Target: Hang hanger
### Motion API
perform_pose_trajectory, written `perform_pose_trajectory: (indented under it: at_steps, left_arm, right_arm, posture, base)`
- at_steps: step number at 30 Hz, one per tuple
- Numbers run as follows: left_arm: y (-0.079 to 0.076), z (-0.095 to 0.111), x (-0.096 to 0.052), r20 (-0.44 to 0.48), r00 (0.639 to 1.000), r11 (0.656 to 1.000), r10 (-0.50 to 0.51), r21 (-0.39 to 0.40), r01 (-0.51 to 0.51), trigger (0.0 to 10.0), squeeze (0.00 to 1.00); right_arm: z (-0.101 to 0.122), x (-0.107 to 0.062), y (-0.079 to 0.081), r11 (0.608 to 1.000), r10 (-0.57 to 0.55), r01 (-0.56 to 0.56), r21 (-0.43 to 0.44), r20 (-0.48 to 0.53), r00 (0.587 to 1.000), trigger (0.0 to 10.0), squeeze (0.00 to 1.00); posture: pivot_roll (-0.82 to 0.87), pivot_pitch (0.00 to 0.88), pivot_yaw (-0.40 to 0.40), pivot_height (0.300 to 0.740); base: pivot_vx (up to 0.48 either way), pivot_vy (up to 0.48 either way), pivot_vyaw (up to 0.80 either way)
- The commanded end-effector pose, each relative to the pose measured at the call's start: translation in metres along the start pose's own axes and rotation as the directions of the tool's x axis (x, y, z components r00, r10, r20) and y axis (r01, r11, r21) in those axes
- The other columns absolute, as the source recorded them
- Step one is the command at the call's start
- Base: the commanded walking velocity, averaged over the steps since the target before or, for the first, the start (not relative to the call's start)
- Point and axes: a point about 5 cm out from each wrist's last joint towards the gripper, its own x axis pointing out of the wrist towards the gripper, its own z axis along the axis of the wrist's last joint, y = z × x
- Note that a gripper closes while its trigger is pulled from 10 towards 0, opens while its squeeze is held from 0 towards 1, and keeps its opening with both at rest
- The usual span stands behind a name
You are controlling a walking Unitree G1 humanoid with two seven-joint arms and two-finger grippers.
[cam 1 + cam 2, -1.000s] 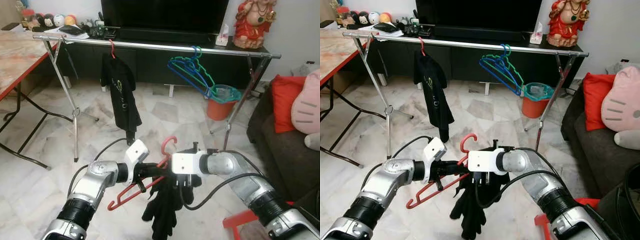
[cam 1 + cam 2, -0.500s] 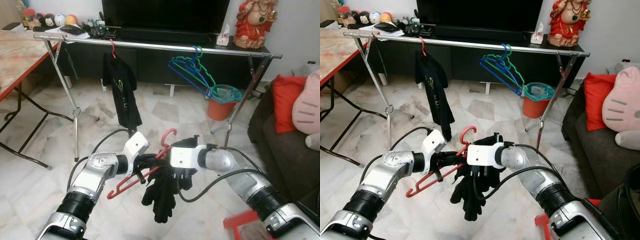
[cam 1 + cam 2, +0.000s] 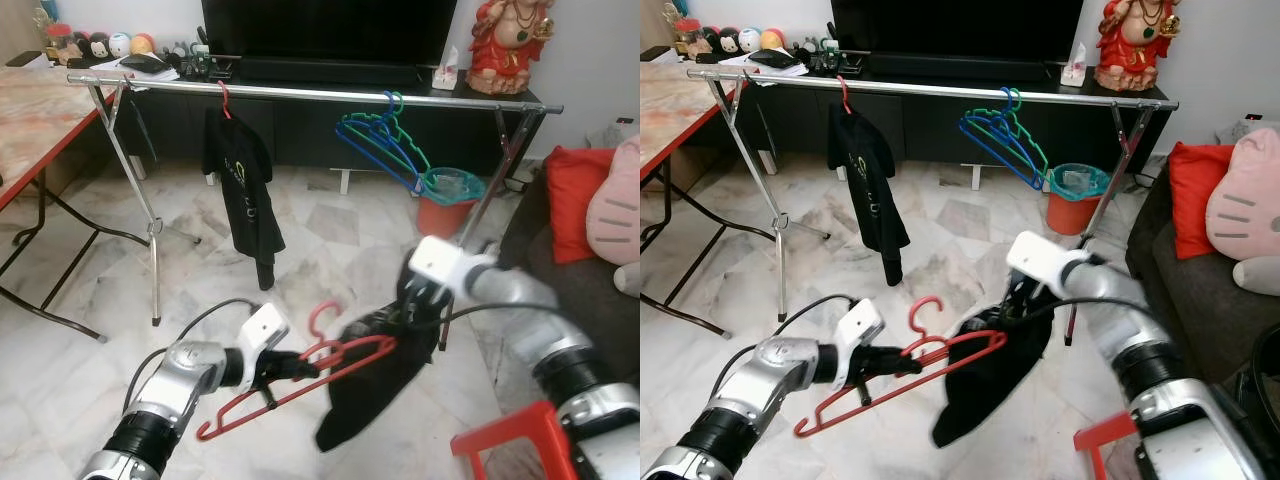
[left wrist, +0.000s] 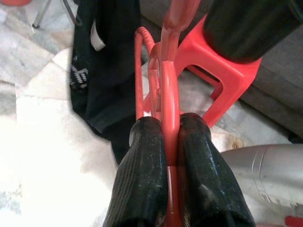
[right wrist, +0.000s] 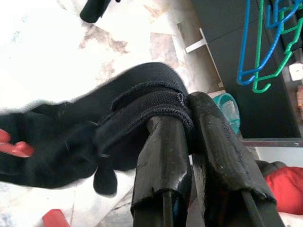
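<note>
Low in the frame, left of centre: left gripper [image 3: 283, 368], fingers [image 4: 142, 175] clamped on the red hanger [image 3: 300, 385], pinching its thin bar between both pads. Hanger held above the floor [image 3: 90, 300], tilted, hook [image 3: 322, 318] up near lower centre, long bar running down toward the lower left.

Right of centre: right gripper [image 3: 408, 312], fingers [image 5: 163, 151] closed on a fold of the black garment [image 3: 375, 375]. Garment behind the hanger's right end, not on it, its bulk hanging below toward lower centre, held only by the right gripper.

Across the upper part of the frame: metal rail [image 3: 300, 92] on crossed legs. On the rail at upper left of centre, a black shirt [image 3: 243, 185] on its own red hanger. At upper right of centre, a bunch of blue and green hangers [image 3: 385, 140], hooked on the rail and hanging slanted down to the right. Held hanger well below the rail and well apart from it.

Behind the rail: dark TV cabinet [image 3: 300, 125], red figurine [image 3: 505, 45] at upper right. Below the blue hangers, an orange bin [image 3: 443, 205] with a teal rim. At far left, a red-edged surface [image 3: 30, 125]. At right edge, sofa with red cushion [image 3: 573, 205] and pink plush [image 3: 615, 215]. At lower right, red stool [image 3: 505, 445].
</note>
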Motion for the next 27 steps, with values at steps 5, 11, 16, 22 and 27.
perform_pose_trajectory:
  at_steps: [5, 11, 16, 22, 27]
  left_arm:
    - [0.004, 0.002, -0.003, 0.006, 1.0, 1.0, 0.013, 0.013, -0.013, 10.0, 0.0]
    - [0.008, 0.005, -0.009, 0.01, 0.999, 0.999, 0.04, 0.023, -0.041, 10.0, 0.0]
    - [0.011, 0.014, -0.024, 0.037, 0.998, 0.997, 0.057, 0.047, -0.059, 10.0, 0.0]
    - [0.013, 0.015, -0.034, 0.046, 0.995, 0.995, 0.089, 0.051, -0.091, 10.0, 0.0]
    - [0.008, 0.015, -0.033, 0.054, 0.997, 0.997, 0.058, 0.039, -0.06, 10.0, 0.0]
  right_arm:
    - [0.005, -0.002, 0.0, 0.999, 0.043, -0.044, 0.017, 0.04, 0.998, 10.0, 0.0]
    - [0.001, -0.002, 0.002, 0.998, 0.058, -0.059, 0.013, 0.031, 0.998, 10.0, 0.0]
    - [-0.008, -0.001, 0.004, 0.999, 0.049, -0.049, -0.011, -0.019, 0.999, 10.0, 0.0]
    - [-0.018, 0.0, 0.016, 0.995, 0.099, -0.1, -0.026, -0.057, 0.993, 10.0, 0.0]
    - [-0.02, 0.001, 0.02, 0.993, 0.115, -0.117, -0.027, -0.062, 0.991, 10.0, 0.0]
  posture:
    - [-0.02, 0.0, -0.027, 0.74]
    - [-0.02, 0.0, -0.028, 0.74]
    - [-0.02, 0.0, -0.028, 0.74]
    - [-0.01, 0.0, -0.035, 0.74]
    - [-0.01, 0.0, -0.038, 0.74]
  base:
    - [0.0, 0.0, 0.0]
    - [0.0, 0.0, 0.0]
    - [0.0, 0.0, 0.0]
    - [0.0, 0.0, 0.0]
    - [0.0, 0.0, 0.0]
